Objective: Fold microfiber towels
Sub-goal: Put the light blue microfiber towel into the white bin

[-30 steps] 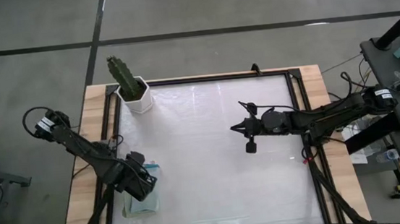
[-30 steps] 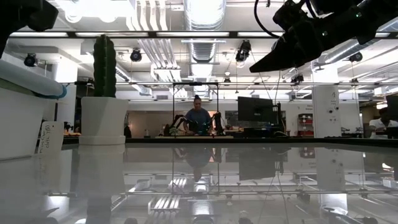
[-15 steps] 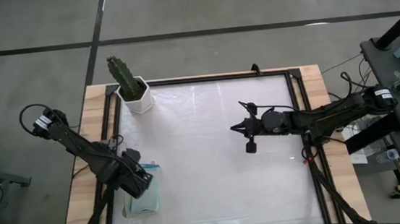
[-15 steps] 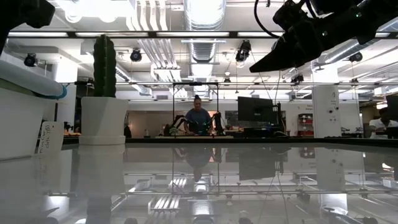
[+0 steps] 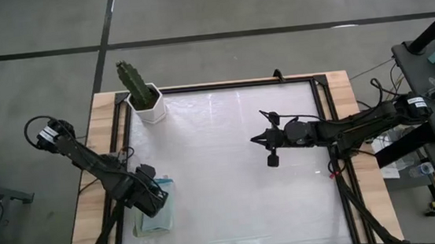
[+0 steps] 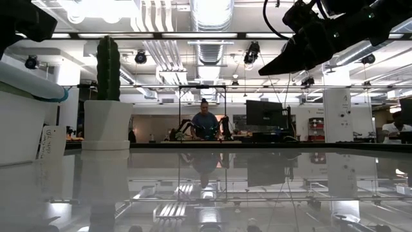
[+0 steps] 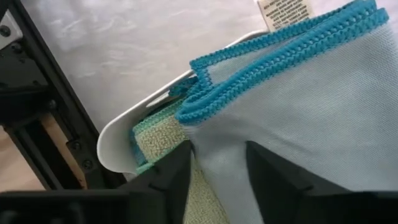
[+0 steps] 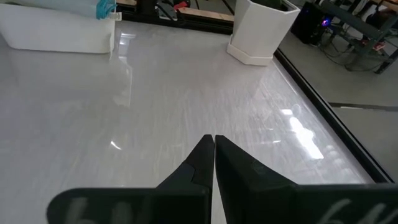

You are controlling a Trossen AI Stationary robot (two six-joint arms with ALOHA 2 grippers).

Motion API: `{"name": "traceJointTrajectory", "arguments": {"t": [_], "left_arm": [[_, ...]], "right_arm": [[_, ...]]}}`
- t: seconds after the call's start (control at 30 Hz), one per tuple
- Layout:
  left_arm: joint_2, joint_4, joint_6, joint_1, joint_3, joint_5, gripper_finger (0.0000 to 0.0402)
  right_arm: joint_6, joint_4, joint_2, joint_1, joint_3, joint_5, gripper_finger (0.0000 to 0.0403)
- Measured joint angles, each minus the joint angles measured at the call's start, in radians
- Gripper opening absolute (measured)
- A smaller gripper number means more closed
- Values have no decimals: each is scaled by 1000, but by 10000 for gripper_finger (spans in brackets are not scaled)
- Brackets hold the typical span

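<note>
Left gripper [image 7: 214,171] is hovering part-open astride the pale blue, teal-edged microfiber towel [image 7: 311,106], which is lying atop the stack in the white rectangular tray [image 7: 118,140] at my near-left table corner. I'm seeing it back where it was after a brief shuffle — nothing is lifted yet. Its white care label [image 7: 286,11] is unreadable. Right gripper [image 5: 255,140] is waiting closed mid-table.

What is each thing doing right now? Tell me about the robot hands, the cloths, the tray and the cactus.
Left gripper: fingers apart, around the pale blue towel's edge.
Right gripper: shut, empty, above the table.
Pale blue towel: folded, top of the stack.
Green towel: underneath, in the tray.
White tray: holding towels.
Cactus: upright in its pot.
</note>
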Motion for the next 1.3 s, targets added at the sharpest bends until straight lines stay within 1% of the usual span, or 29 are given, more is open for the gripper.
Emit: {"name": "traceJointTrajectory", "arguments": {"t": [0.2, 0.27, 0.37, 0.5, 0.6, 0.77, 0.87, 0.93, 1.07, 1.3], "left_arm": [[0, 28, 0, 0, 1, 1, 28], [0, 33, 0, 0, 2, 2, 9], [0, 35, 0, 1, 2, 28, 8], [0, 33, 1, 0, 2, 124, 2], [-3, 20, 1, -5, 2, 144, 1], [-4, -57, 40, -8, 17, 202, 1], [-5, -82, 98, -8, 20, 195, 1], [-4, -79, 136, -8, 20, 163, 0], [1, -79, 146, -8, 20, 104, 0], [2, -81, 144, -8, 20, 110, 0]], "right_arm": [[0, 0, 0, 0, 0, 0, 9], [0, 0, 0, 0, 0, 0, 9], [0, 0, 0, 0, 0, 0, 9], [0, 0, 0, 0, 0, 0, 9], [0, 0, 0, 0, 0, 0, 9], [0, 0, 0, 0, 0, 0, 9], [0, 0, 0, 0, 0, 0, 9], [0, 0, 0, 0, 0, 0, 9], [0, 0, 0, 0, 0, 0, 9], [0, 0, 0, 0, 0, 0, 9]]}}
